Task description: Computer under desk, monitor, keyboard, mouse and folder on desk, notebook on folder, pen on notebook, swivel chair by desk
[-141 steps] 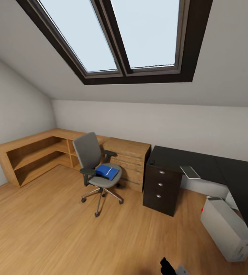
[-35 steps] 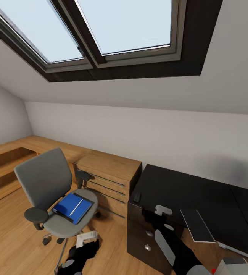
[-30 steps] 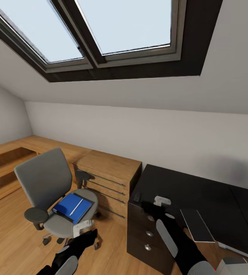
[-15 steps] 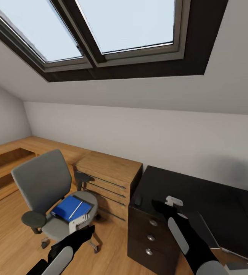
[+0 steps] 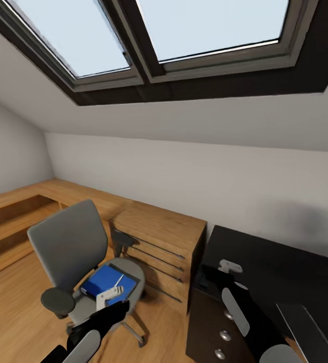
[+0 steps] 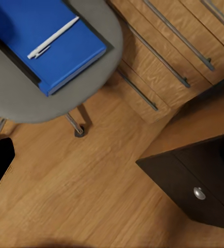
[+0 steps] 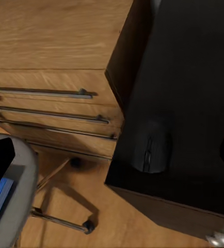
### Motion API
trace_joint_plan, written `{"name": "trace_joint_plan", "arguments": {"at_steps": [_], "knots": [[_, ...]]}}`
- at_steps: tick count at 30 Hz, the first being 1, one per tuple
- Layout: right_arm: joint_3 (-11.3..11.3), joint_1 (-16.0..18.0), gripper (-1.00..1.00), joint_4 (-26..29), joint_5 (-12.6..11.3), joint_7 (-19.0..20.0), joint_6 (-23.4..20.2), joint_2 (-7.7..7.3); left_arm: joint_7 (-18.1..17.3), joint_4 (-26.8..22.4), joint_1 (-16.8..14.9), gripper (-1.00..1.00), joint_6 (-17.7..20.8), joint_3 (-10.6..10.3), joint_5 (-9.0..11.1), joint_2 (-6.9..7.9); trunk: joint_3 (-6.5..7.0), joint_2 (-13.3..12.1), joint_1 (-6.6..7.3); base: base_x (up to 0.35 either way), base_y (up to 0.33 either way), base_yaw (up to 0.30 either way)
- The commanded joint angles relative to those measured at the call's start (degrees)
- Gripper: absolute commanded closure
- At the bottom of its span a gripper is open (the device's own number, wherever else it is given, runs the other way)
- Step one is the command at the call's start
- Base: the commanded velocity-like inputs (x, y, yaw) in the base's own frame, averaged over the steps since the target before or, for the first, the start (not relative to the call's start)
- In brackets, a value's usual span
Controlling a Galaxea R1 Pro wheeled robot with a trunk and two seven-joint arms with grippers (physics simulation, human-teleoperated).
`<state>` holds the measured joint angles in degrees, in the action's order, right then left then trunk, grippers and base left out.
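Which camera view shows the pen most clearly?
The left wrist view: the pen lies in full, sharp against the blue folder. The head view shows it as a thin pale sliver.

Head view forward over swivel chair [image 5: 78, 252]; both wrist views steeply downward, sharing its seat.

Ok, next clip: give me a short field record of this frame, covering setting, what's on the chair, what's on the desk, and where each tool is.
setting: attic bedroom, skylight overhead, wood floor
swivel chair: beside the light-wood drawer chest
on chair seat: blue folder with pen lying on top
desk: black top, drawer unit with silver knobs
on desk: mouse near the corner by the chest
left tool: over the chair's front edge, near the folder
right tool: above the desk's corner
tool states: cannot tell
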<state>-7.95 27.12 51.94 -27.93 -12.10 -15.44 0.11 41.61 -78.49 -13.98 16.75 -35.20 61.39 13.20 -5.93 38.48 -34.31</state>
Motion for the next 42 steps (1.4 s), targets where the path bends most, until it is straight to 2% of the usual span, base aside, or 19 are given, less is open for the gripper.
{"name": "trace_joint_plan", "arguments": {"at_steps": [1, 7, 11, 14, 16, 17, 21, 33, 38, 42], "knots": [[-0.14, 0.04, -1.0, 0.0, -0.48, -0.48, -0.19, -0.02, 0.39, -0.08, -0.09, -1.0, 0.09, -0.28, 0.22, 0.03, -0.13, 0.09, -0.04, 0.187, 0.143, 0.075], [-0.14, 0.04, -1.0, -0.59, -0.15, -0.52, -0.15, -0.08, 0.4, -0.08, -0.09, -1.0, 0.07, -1.07, 0.16, 0.05, -0.19, 0.09, -0.04, 0.182, 0.128, 0.035], [-0.15, 0.04, -1.0, -1.1, 1.05, -0.54, -0.13, -0.07, 0.4, -0.08, -0.09, -1.0, 0.05, -1.35, 0.14, 0.01, -0.2, 0.09, -0.04, 0.241, 0.142, 0.009], [-0.32, 0.04, -1.0, -1.97, 3.92, -0.61, -0.12, 0.02, 0.35, -0.12, -0.09, -1.0, 0.04, -1.49, 0.15, 0.0, -0.2, 0.09, -0.04, 0.201, 0.083, 0.003], [-0.35, 0.04, -1.0, -2.18, 5.0, -0.67, -0.12, 0.07, 0.34, -0.14, -0.09, -1.0, 0.04, -1.6, 0.15, -0.01, -0.2, 0.09, -0.04, 0.099, 0.04, 0.002], [-0.39, 0.04, -1.0, -2.49, 6.55, -0.83, -0.13, 0.07, 0.38, -0.22, -0.09, -1.0, 0.04, -2.41, 0.14, 0.04, -0.2, 0.09, -0.04, 0.023, 0.009, 0.0], [-0.46, 0.04, -1.0, -2.64, 7.07, -1.04, -0.24, 0.06, 0.4, -0.44, -0.09, -1.0, 0.04, -3.03, 0.14, 0.01, -0.2, 0.09, -0.04, 0.012, 0.005, 0.0], [-0.4, 0.04, -1.0, -2.65, 7.22, -1.1, -0.16, 0.0, 0.48, -2.09, -0.09, -1.0, 0.04, -3.03, 0.14, 0.13, -0.2, 0.09, -0.04, 0.0, 0.0, 0.0], [-0.4, 0.04, -1.0, -3.66, 7.26, -3.76, -0.13, 0.08, 0.49, -2.31, -0.09, -1.0, 0.04, -3.03, 0.14, 0.15, -0.2, 0.09, -0.04, 0.0, 0.0, 0.0], [-0.45, 0.04, -1.0, -4.5, 7.27, -7.93, -0.08, 0.18, 0.49, -2.37, -0.09, -1.0, 0.04, -3.03, 0.14, 0.15, -0.2, 0.09, -0.04, 0.0, 0.0, 0.0]]}}
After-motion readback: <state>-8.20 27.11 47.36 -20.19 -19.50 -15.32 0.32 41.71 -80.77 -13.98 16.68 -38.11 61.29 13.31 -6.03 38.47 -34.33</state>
